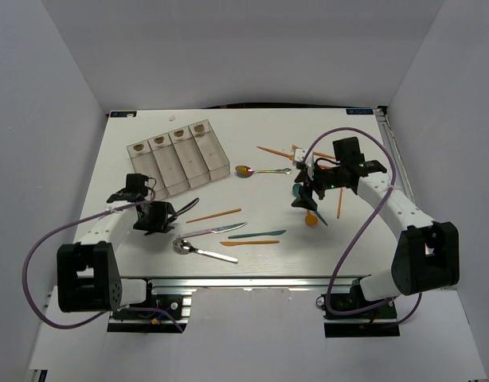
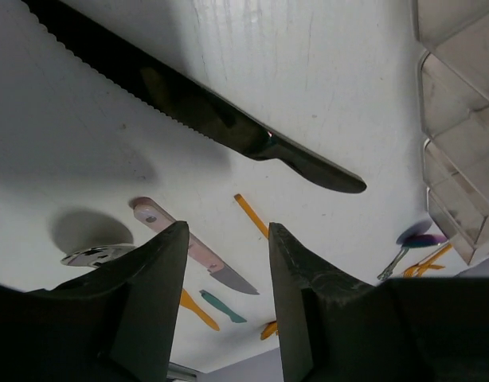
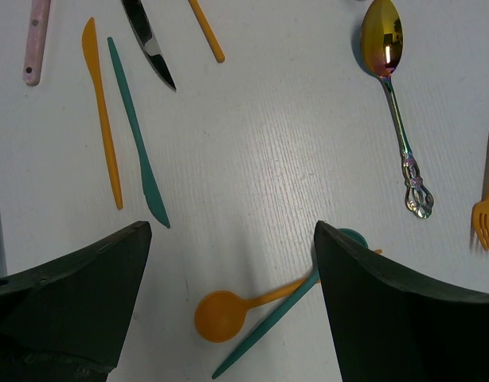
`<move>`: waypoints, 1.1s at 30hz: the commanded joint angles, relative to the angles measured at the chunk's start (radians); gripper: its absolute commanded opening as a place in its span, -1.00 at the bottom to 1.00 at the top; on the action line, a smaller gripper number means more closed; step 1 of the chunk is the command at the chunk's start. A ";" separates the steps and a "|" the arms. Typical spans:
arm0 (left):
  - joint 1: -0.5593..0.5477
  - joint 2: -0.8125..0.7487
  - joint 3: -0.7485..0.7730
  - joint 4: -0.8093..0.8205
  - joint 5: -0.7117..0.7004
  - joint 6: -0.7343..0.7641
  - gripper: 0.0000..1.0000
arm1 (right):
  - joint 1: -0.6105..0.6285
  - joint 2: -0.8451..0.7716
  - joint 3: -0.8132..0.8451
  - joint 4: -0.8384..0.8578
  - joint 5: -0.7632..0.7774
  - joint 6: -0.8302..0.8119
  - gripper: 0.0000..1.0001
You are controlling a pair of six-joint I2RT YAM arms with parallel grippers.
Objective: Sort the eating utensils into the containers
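In the top view I take the left gripper (image 1: 153, 216) and the right gripper (image 1: 308, 195) to be empty, though their jaws are too small there to be sure. The containers (image 1: 181, 159) sit at 1 o'clock from the left one. In the left wrist view its fingers (image 2: 161, 278) stand apart on nothing, with the black knife (image 2: 205, 111) lying flat at 12 o'clock, so a shallow pinch could skid it away. In the right wrist view the wide, empty jaws straddle the orange spoon (image 3: 221, 316), which lies against a teal utensil (image 3: 264, 330), so closing could snag both.
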 commanded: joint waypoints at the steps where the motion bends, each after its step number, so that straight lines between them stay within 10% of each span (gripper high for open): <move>1: 0.001 0.043 0.066 -0.046 0.004 -0.085 0.11 | -0.001 -0.011 -0.015 0.033 -0.001 0.015 0.79; 33: -0.066 0.364 0.188 -0.037 -0.089 -0.330 0.24 | -0.009 0.019 -0.021 0.036 0.025 0.015 0.79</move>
